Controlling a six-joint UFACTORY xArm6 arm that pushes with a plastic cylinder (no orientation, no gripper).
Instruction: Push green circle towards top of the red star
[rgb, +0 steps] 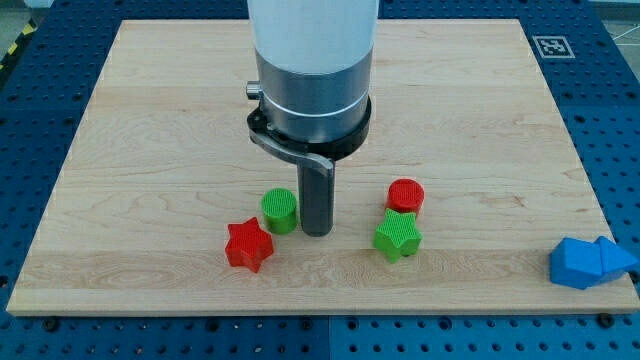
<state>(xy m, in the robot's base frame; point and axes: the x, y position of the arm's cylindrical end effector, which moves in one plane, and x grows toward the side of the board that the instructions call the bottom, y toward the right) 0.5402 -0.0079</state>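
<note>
Nearest the view's bottom, our wooden board (130, 150) carries every piece. At its right edge sit blue blocks (590, 262). We have no claw, only a rod; my tip (316, 232) stands just right of the green circle (280, 210), holding nothing. Red star (249, 245) lies lower-left of that circle. Green star (398, 236) touches a red circle (406, 195).

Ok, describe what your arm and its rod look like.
My arm is a white cylinder ending in a grey metallic ring, then a black collar with a grey bracket. From it hangs a straight dark rod; my tip is blunt. No cables or markings show.
</note>
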